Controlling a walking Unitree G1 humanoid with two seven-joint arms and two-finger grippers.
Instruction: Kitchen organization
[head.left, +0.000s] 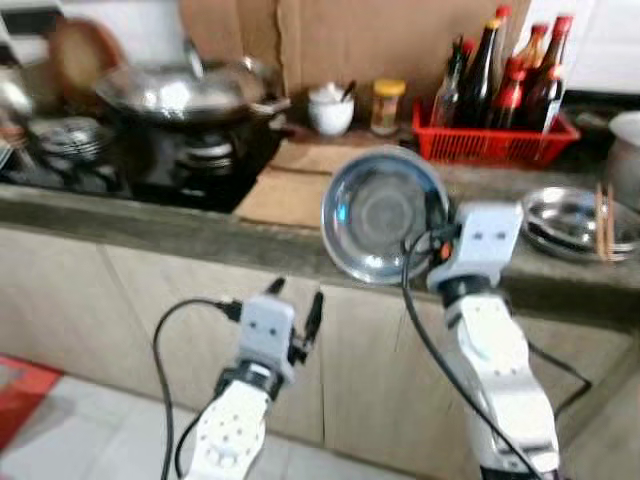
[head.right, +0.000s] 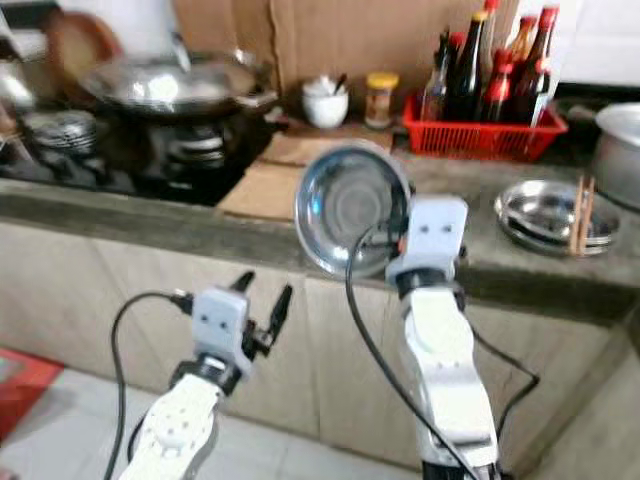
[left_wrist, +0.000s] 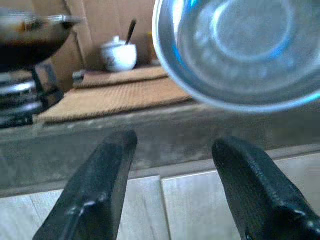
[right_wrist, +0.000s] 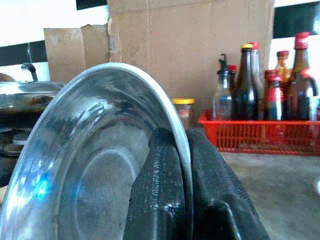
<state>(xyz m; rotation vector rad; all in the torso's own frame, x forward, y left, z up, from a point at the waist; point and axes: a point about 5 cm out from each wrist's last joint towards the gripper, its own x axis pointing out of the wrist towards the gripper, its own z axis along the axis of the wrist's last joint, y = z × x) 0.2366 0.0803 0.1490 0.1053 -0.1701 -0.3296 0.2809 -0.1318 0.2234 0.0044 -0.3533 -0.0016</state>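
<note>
Head views. The right hand (head.left: 436, 228) was raised to bench height, pinching the rim of a steel plate (head.left: 383, 213) and holding it on edge, hollow side toward the camera. In my judgement it was carried this way because a rim grip is the only purchase two fingers get on a shallow dish. It hung over the front edge of the bench (head.left: 150, 222), not resting on it. To the robot's right, more steel plates (head.left: 573, 220) lay stacked on the bench with chopsticks (head.left: 604, 220) across them; the stack count could not be read. That stack looked the likely destination. A red basket (head.left: 492, 142) kept the sauce bottles (head.left: 505, 75) together against the cardboard (head.left: 390, 40) backing; about seven bottles, overlapping. One white cup (head.left: 331, 110), one yellow-lidded jar (head.left: 387, 105), and one wok (head.left: 185, 92) on the stove (head.left: 190, 160) were counted. The left hand (head.left: 296, 313) hung lower, before the cabinet fronts, fingers apart and empty.

Left wrist view. Two black fingers (left_wrist: 97, 192) stood wide apart with nothing between them; the held plate showed above, beyond them.

Right wrist view. Both fingers (right_wrist: 161, 192) clamped the plate rim, one on each face.
</note>
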